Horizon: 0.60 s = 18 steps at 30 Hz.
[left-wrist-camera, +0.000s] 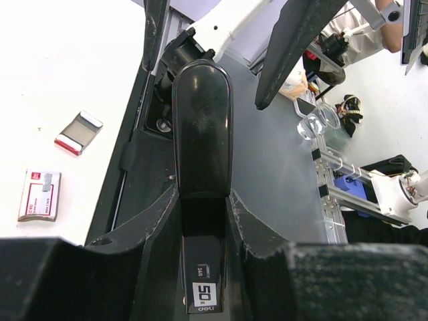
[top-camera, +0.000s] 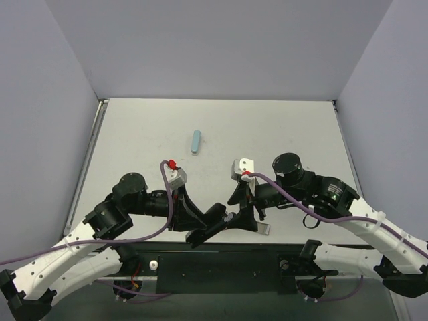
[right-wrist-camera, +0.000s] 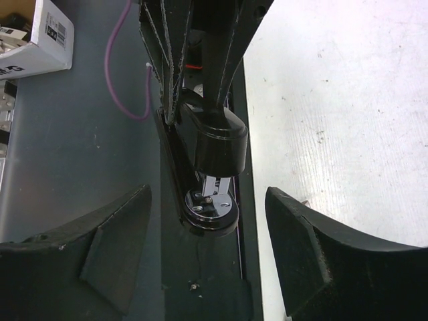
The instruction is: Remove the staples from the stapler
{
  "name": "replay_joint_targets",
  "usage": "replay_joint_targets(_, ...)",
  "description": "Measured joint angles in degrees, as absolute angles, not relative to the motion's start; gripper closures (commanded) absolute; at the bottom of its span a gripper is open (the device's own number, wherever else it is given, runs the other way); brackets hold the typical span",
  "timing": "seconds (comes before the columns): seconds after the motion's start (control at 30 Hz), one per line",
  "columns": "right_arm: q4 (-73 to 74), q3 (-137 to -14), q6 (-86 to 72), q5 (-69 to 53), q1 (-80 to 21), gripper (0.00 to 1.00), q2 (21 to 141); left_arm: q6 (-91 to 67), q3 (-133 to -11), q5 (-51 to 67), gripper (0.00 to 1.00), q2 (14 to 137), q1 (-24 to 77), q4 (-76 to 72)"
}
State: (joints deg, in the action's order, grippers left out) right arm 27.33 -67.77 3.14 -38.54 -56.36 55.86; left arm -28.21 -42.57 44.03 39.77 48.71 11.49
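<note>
The left hand (left-wrist-camera: 200, 227) pinches the stapler (right-wrist-camera: 217, 144) by its rear end and holds it at the near edge of the surface (right-wrist-camera: 334, 100), between the two arms. The right hand (right-wrist-camera: 207, 194) has its fingers spread on either side of the stapler's front end, touching nothing. This looks like the step of securing a second grip. Next, the right hand likely must close on the stapler's front end, and the left hand let go of it.

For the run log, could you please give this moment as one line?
left claw: grips stapler | right claw: open, flanking stapler
</note>
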Motion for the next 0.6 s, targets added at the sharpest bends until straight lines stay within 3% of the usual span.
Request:
replay_joint_targets(0.33, 25.47, -67.77, 2.83, -39.46, -56.58, 0.41, 55.40, -28.23, -42.57, 44.25, 1.00, 39.00, 49.08, 10.11)
replay_joint_targets(0.6, 24.12, -67.79, 2.55, -40.10, -57.71, 0.52, 56.97, -28.25, -42.54, 44.42, 1.00, 39.00, 49.50, 9.58)
